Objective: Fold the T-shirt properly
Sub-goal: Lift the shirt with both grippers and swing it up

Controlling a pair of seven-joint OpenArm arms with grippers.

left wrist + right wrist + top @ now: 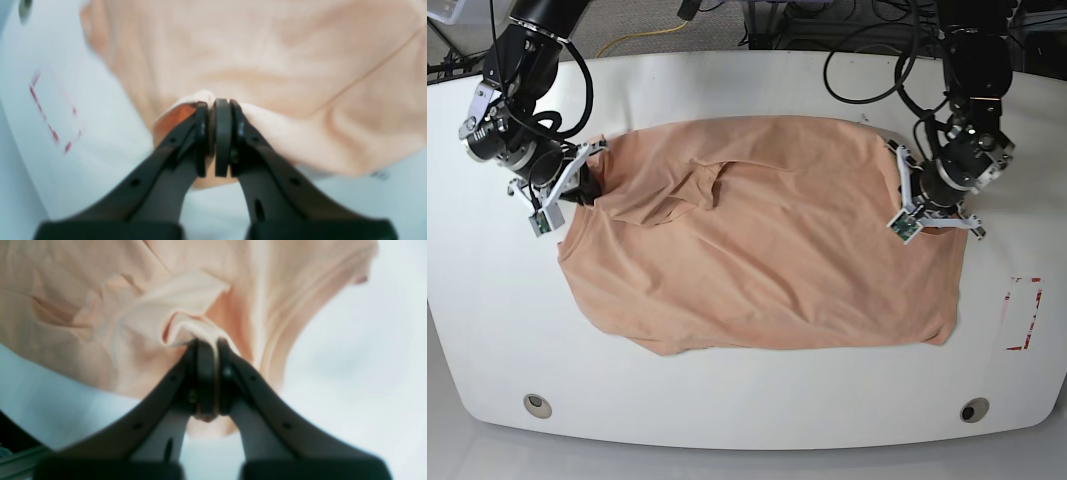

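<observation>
The peach-pink T-shirt point(767, 250) lies spread and wrinkled on the white table point(747, 400), with a raised crease near its upper middle. My left gripper point(909, 185) is at the shirt's right edge in the base view. In the left wrist view this gripper point(217, 103) is shut on a pinched fold of the fabric point(267, 50). My right gripper point(592, 182) is at the shirt's left edge. In the right wrist view it point(206, 341) is shut on a bunched fold of the cloth point(100, 306). The collar is not clearly visible.
A red dashed rectangle point(1024, 313) is marked on the table right of the shirt, also seen in the left wrist view as a red outline point(53, 110). Two round holes point(538, 405) point(973, 410) sit near the front edge. Cables lie behind the table.
</observation>
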